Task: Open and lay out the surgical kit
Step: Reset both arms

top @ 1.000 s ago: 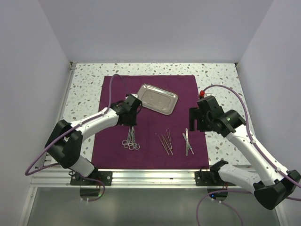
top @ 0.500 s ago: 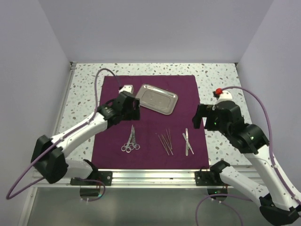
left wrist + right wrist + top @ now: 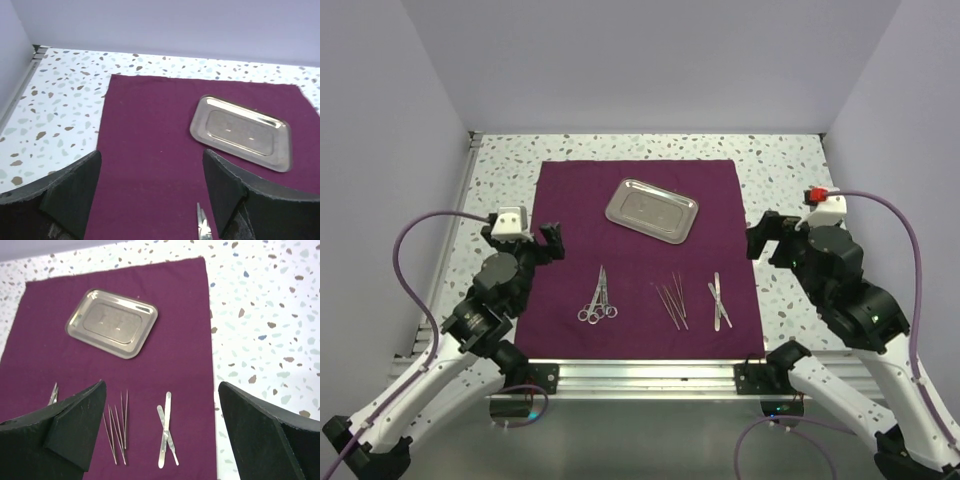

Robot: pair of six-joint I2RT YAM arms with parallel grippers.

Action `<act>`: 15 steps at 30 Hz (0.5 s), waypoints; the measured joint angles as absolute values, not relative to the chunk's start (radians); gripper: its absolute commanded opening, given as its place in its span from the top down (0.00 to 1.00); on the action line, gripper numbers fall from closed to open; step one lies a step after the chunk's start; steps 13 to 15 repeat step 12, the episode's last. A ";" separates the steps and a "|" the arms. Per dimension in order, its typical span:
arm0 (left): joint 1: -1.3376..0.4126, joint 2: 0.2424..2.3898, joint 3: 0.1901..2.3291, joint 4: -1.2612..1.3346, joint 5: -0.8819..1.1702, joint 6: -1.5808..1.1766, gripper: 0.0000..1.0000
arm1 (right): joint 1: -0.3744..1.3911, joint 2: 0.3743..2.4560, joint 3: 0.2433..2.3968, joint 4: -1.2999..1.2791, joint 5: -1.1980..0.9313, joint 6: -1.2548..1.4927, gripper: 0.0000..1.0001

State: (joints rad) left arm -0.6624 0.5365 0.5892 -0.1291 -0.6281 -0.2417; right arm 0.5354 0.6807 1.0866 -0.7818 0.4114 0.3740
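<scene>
The surgical kit lies spread out. Its dark purple cloth is flat on the table with the shiny steel tray on its far half. Ring-handled scissors and forceps, several thin probes and two crossed flat handles lie in a row along the near half. My left gripper hovers open over the cloth's left edge, holding nothing. My right gripper hovers open just off the cloth's right edge, also holding nothing. The left wrist view shows the tray and a scissor tip. The right wrist view shows the tray, probes and handles.
The speckled white table shows around the cloth. Plain walls close it in on three sides, and a metal rail runs along the near edge. Purple cables loop from both arms.
Both arms have risen higher above the table. The left gripper came away from the ring-handled instruments and opened. The right gripper moved off the cloth to the right.
</scene>
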 measured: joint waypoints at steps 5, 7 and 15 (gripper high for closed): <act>-0.662 0.622 0.593 -0.114 -0.659 -0.197 0.15 | 0.535 0.647 1.086 -0.760 0.429 0.366 0.02; -0.662 0.640 0.593 -0.107 -0.660 -0.186 0.15 | 0.535 0.651 1.086 -0.760 0.429 0.366 0.02; -0.662 0.689 0.595 -0.041 -0.659 -0.155 0.14 | 0.535 0.676 1.086 -0.762 0.429 0.360 0.02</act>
